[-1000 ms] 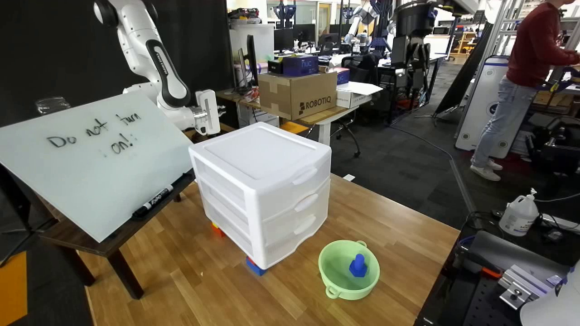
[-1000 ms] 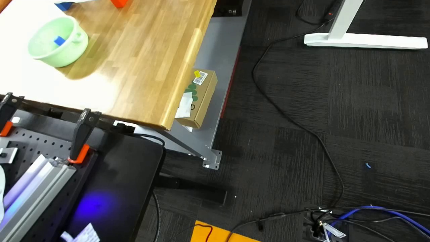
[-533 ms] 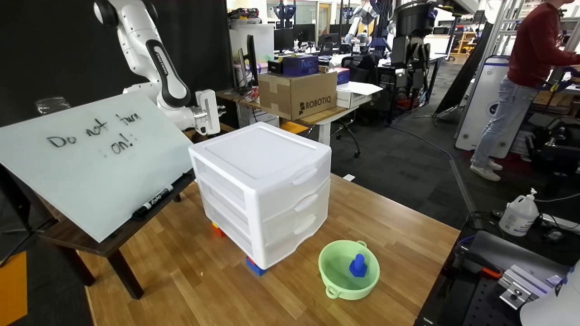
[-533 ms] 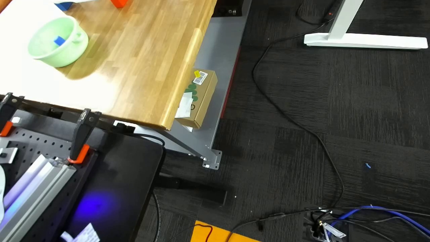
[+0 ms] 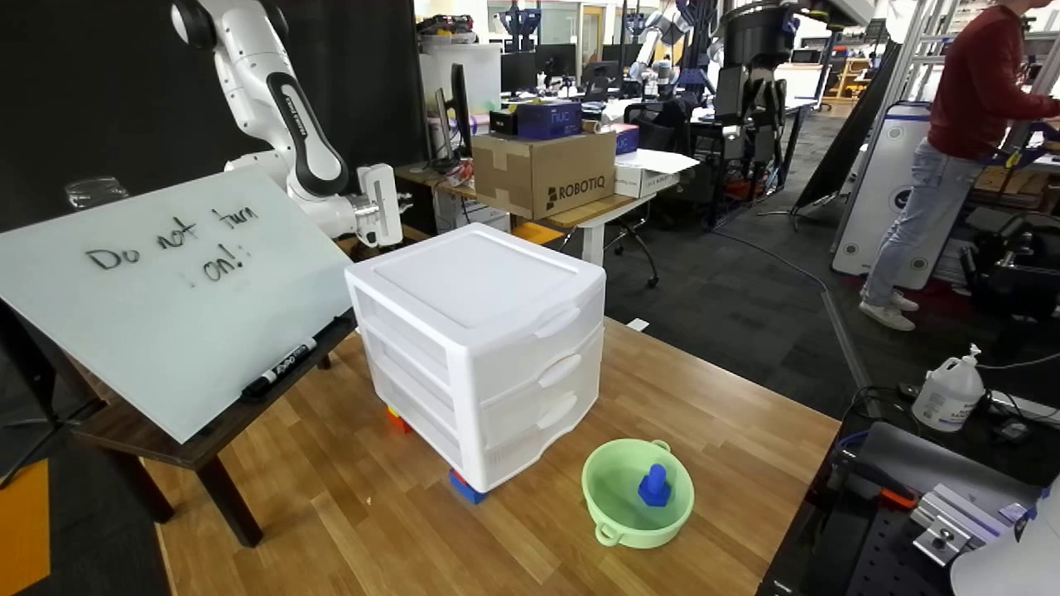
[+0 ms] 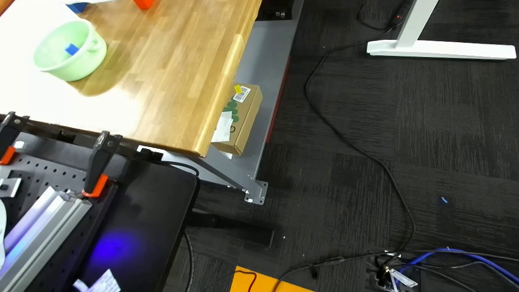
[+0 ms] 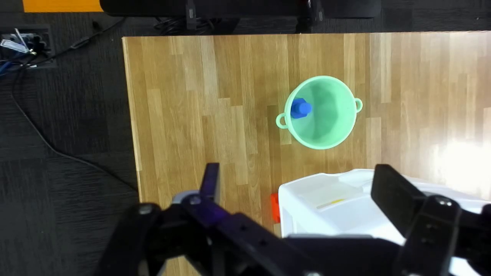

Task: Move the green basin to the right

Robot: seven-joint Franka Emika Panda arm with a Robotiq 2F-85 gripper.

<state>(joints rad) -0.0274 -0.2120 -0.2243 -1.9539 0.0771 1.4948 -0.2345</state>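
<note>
The hand (image 7: pixel 296 176) stands spread wide in the wrist view, nothing held between its fingers (image 7: pixel 391 197), well apart from the green basin (image 7: pixel 330 119). The basin sits upright on the counter (image 7: pixel 191 96), on the far side of that view, in line with the gap between the fingertips and only a little to the right of its middle. So the coming move is probably a reach to the far side and down, with a slight shift to the right.

The white drawer unit (image 7: pixel 330 214) bears most on that path: it stands nearer than the basin and to the right, partly hidden behind the finger on the right. In an exterior view the arm (image 5: pixel 302 132) ends beyond the unit, while the basin lies on the unit's near right. A low approach could clip it; crossing high looks safer.

Being round, the basin has no long axis, but its two loop handles (image 7: pixel 278 122) point left and right, roughly matching the line between the fingertips. Gripping one side wall seems likelier than spanning the whole basin. The blue object (image 7: pixel 301 108) lies inside toward the left and might slide. Whose right the task means, I cannot tell.
</note>
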